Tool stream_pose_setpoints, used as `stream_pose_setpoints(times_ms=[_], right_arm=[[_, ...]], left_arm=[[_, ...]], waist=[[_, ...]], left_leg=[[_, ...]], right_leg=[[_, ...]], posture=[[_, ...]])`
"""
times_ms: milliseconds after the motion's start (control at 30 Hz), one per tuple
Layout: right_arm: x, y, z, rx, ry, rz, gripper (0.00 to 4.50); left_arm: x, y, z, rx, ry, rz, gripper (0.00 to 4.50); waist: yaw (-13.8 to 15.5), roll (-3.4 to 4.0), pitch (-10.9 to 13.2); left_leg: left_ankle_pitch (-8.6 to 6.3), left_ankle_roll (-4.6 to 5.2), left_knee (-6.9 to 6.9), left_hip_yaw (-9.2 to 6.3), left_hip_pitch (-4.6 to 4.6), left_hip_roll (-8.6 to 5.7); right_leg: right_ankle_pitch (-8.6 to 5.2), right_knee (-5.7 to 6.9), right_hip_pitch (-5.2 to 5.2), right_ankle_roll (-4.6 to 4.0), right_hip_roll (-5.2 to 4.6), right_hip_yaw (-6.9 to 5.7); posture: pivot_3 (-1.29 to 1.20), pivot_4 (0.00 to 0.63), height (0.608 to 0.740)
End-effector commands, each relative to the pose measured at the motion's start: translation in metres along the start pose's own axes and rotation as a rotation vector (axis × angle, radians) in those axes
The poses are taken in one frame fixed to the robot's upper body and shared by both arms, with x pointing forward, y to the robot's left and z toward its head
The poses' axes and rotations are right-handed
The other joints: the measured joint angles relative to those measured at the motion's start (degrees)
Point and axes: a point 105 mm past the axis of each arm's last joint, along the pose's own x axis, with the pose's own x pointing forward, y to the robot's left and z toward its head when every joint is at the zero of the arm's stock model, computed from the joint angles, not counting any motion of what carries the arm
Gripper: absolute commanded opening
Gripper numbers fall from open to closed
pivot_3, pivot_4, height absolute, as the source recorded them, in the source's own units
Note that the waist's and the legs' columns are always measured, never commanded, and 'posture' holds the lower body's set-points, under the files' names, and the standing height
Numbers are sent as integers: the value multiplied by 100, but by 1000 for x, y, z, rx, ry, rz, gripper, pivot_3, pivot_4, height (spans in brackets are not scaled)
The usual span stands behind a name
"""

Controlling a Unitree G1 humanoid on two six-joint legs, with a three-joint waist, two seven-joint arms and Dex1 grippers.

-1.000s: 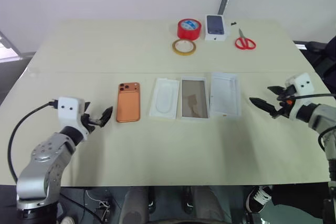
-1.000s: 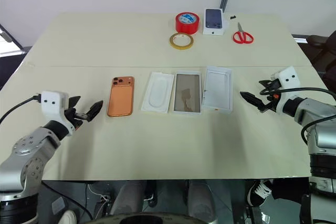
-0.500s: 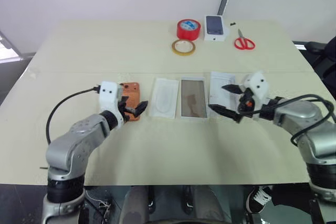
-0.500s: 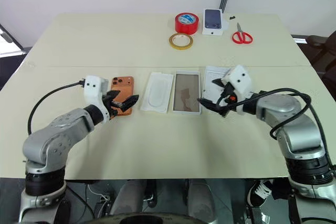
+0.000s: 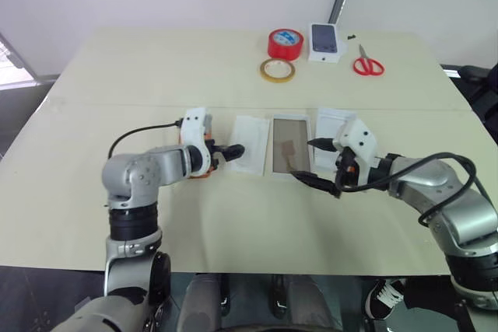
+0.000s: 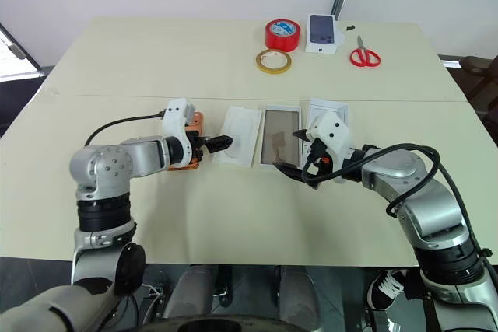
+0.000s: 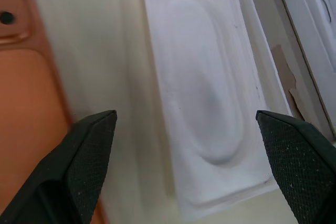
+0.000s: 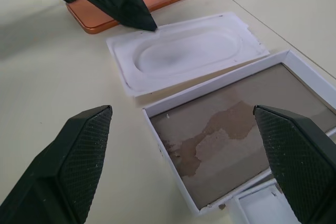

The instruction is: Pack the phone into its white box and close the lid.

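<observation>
phone point(image 8: 126, 3): orange | white box point(image 8: 247, 129): white rim, mottled brown inside | insert point(image 8: 184, 51): plain white | tape roll point(image 5: 285, 43): red | scissors point(image 5: 367, 64): red handles | table point(image 5: 156, 60): pale cream

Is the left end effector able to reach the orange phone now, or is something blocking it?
Probably yes. The left end effector is open and hovers just past the phone, over the white insert. Nothing lies on the phone, and the right end effector is over the white box.

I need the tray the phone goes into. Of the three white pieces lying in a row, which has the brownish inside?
The white box, the middle piece. The insert beside the phone has a rounded recess; the lid on its other side is plain white.
</observation>
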Motion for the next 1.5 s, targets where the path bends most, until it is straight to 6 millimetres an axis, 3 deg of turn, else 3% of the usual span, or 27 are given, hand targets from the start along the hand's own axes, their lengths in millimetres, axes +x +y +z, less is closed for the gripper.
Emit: stream_pose_setpoints(times_ms=[33,100,133,200,433,700,733,800,867,1033,1267,1500], right_arm=[[2,10,10,-66,-32,25,4500],[4,13,8,-69,-29,32,4500],[5,14,8,-71,-27,38,4500],[7,17,7,-75,-16,51,4500],[16,16,-10,-144,150,83,4500],[32,-15,-29,-189,309,72,4500],[34,-18,-32,-203,331,78,4256],[37,-19,-37,-215,352,100,3663],[38,-15,-36,-242,346,144,2746],[37,6,-28,-324,306,263,34],[27,55,-26,-422,251,436,34],[49,43,-31,-442,252,317,34]], left_arm=[[8,-11,1,3,32,-42,4489],[12,-14,-2,-16,49,-61,4489],[13,-14,-2,-24,52,-64,4079],[14,-12,-3,-33,55,-58,3681],[14,-2,-4,-49,52,-12,59],[4,3,13,-134,-45,-28,59],[1,4,16,-149,-61,-28,9],[-4,9,21,-175,-95,-21,0],[-10,13,26,-190,-120,-12,0],[-22,18,33,-213,-171,5,0],[-37,18,40,-238,-217,-1,0],[-45,14,30,-251,-235,-16,0]], waist=[[-1,0,0],[4,0,0],[3,0,0],[0,0,0],[-3,0,0],[-4,-1,0],[-7,-1,0],[-10,-1,0],[-8,-1,0],[-1,-3,1],[-5,-8,3],[-10,-13,3]], left_leg=[[0,0,0,0,0,0],[0,0,0,-1,1,0],[0,0,1,-2,0,0],[0,0,2,-2,0,0],[0,0,3,-3,-1,1],[0,0,4,-3,-2,2],[0,0,4,-3,-3,2],[0,0,4,-2,-3,1],[0,0,4,-1,-3,0],[0,0,5,-1,-4,0],[0,-1,7,-2,-4,0],[0,-2,9,-2,0,2]], right_leg=[[0,0,0,1,0,0],[0,1,0,1,0,0],[0,1,0,0,0,0],[0,1,1,0,-1,0],[0,1,0,0,-3,0],[0,1,-1,-1,-2,-1],[0,2,-2,-1,-2,-1],[0,3,-3,-1,-2,-1],[0,3,-2,0,-2,-1],[1,4,-1,2,-1,-2],[-1,4,2,4,-1,-2],[-1,7,2,3,-2,-2]], posture=[[0,150,740],[0,150,740],[0,150,740],[0,150,740],[0,150,740],[0,150,740],[0,150,740],[0,150,740],[0,150,740],[0,150,740],[0,150,740],[0,150,740]])
